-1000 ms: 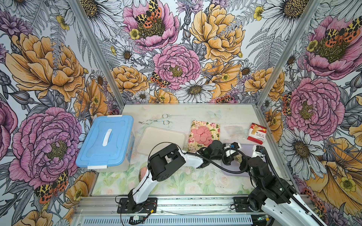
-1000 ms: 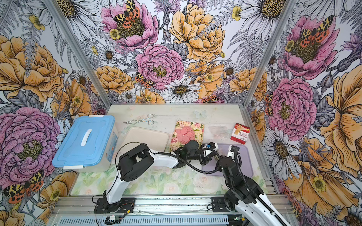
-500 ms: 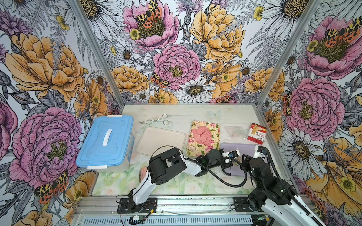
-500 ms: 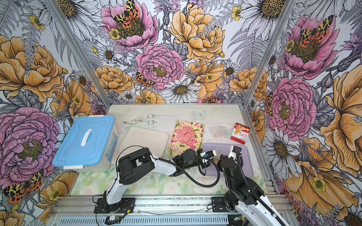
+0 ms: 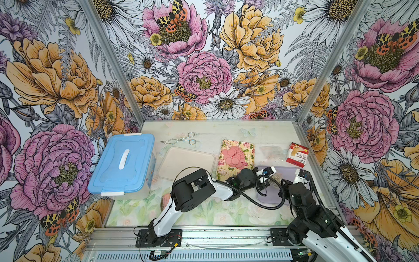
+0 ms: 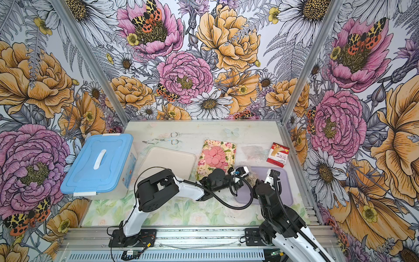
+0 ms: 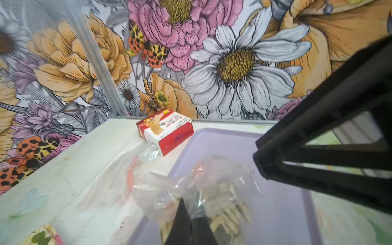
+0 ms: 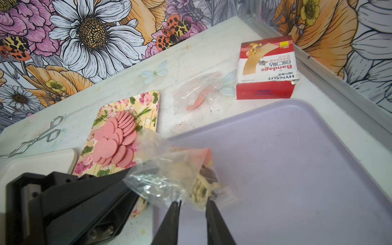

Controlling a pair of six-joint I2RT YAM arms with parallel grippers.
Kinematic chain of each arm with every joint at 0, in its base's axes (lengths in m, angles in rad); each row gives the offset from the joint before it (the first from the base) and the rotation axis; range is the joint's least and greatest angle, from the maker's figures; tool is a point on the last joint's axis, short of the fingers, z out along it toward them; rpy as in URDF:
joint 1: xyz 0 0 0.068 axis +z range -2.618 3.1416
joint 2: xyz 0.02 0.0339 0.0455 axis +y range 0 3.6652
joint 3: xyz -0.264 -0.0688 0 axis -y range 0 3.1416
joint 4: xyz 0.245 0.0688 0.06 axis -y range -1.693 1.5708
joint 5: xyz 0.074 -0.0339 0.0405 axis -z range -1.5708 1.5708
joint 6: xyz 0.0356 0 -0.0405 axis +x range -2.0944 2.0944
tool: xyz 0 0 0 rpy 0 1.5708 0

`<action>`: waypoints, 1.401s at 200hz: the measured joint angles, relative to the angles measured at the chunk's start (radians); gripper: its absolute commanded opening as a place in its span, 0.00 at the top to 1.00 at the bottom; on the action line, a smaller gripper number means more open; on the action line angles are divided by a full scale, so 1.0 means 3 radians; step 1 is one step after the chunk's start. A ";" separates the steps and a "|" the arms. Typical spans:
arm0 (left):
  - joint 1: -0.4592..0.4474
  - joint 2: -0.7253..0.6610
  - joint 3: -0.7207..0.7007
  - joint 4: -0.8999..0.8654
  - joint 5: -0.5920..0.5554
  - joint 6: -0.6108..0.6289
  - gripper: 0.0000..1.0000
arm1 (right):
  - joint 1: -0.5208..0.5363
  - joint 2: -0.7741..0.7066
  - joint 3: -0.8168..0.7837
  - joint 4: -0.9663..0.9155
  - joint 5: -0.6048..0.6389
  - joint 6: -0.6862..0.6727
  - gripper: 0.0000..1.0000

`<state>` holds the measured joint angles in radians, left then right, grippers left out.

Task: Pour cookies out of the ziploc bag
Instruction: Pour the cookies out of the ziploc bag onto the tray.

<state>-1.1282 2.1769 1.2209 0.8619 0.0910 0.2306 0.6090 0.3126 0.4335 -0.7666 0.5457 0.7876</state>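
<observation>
**Held item.** The ziploc bag is being held clear above the purple tray, over the tray's far left part. The left gripper is being shown pressed fully together, pinching a fold of clear film. The right gripper is being shown part-spread, its jaws empty just short of the bulging end where the cookies, beige and dark pieces, are being bunched.

**Handling.** The film is being judged thin, limp and slippery, and the load light. The cookies are being judged brittle, so a hard squeeze on the bulge is being flagged as a crushing risk. Empty film at the corners away from the mouth is being recommended as the hold, so that the mouth is being left free over the purple tray.

**Obscured.** In both top views the bag is being largely masked by the wrists and a cable loop. A pink strip on the bag is being noted, but whether the mouth is open cannot be told. The cookie count cannot be made out.

**Beyond.** Beside the purple tray, pink discs are being carried on a floral board. Past the tray's far edge, a second clear bag and a bandage box are being noted.
</observation>
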 measured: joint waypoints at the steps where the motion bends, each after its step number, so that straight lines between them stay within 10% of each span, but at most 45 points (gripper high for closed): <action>1: -0.0003 0.0000 -0.0001 0.0006 0.0001 -0.0003 1.00 | 0.0000 0.0000 0.0000 0.0000 0.0000 0.0000 0.75; 166: -0.0069 -0.0090 0.0196 -0.0221 0.0181 0.0575 1.00 | -0.0048 0.0099 0.0039 0.0020 0.0109 -0.0100 0.65; 280: -0.0266 0.0340 0.0306 0.0053 -0.0689 0.1441 1.00 | -0.0698 0.0300 0.0380 -0.0167 -0.0333 -0.0375 0.65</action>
<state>-1.2079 2.2787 1.3128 0.8780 -0.1158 0.6628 0.3996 0.4026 0.5476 -0.8165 0.4458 0.6750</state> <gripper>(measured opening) 0.047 0.351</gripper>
